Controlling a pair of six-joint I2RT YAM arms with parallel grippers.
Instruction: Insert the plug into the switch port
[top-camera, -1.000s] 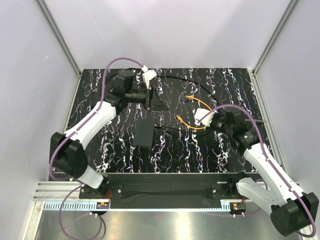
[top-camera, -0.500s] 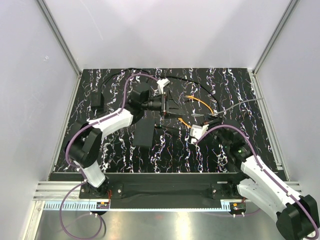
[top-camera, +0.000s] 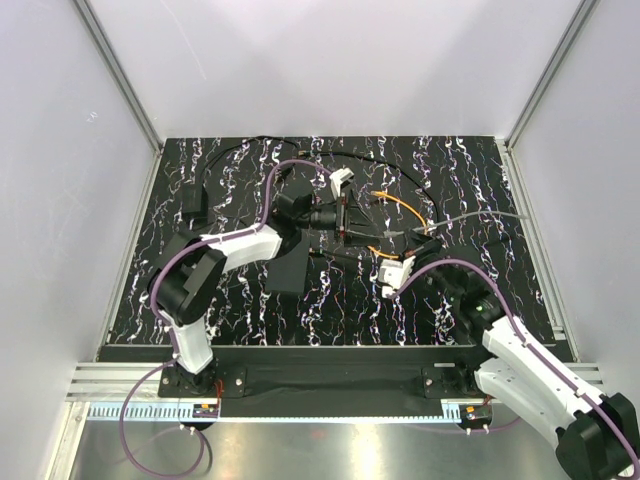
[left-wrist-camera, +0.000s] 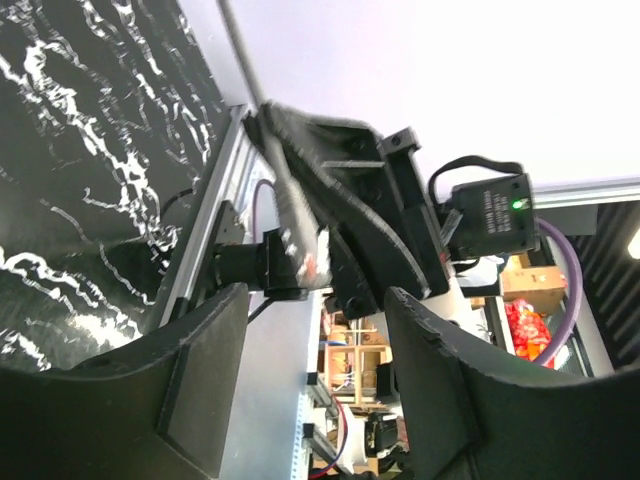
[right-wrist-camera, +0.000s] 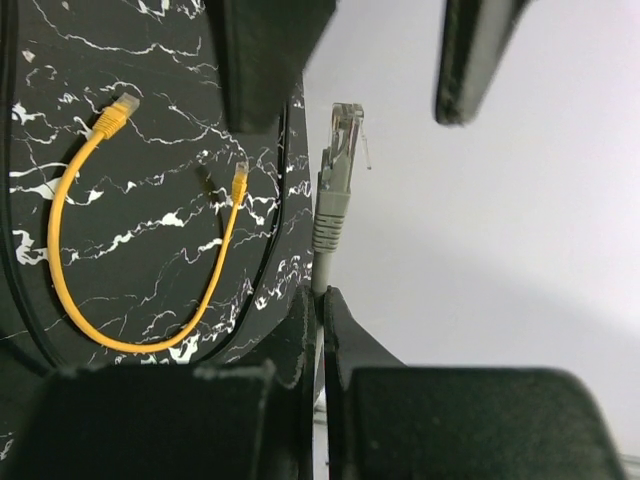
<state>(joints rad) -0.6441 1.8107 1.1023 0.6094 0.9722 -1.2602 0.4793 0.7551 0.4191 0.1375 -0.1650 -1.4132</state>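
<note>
My right gripper (right-wrist-camera: 320, 300) is shut on a grey cable just behind its clear-tipped plug (right-wrist-camera: 340, 150), which sticks out past the fingertips in the air. In the top view this gripper (top-camera: 418, 244) is right of centre and the cable (top-camera: 480, 218) trails to the right edge. My left gripper (top-camera: 345, 222) is open and empty, facing the plug from the left; its two fingers (right-wrist-camera: 270, 60) frame the plug in the right wrist view. The left wrist view (left-wrist-camera: 315, 300) shows open jaws. The flat black switch box (top-camera: 288, 268) lies left of centre; its port is not visible.
A short yellow patch cable (top-camera: 400, 208) lies curled on the marbled mat (top-camera: 460, 180) behind the grippers, also in the right wrist view (right-wrist-camera: 70, 270). A small black block (top-camera: 193, 200) with a thin black cord sits at far left. White walls enclose the mat.
My left arm moved a little to the right, now facing the plug. My right gripper hardly moved in the last moment, still holding the grey cable.
</note>
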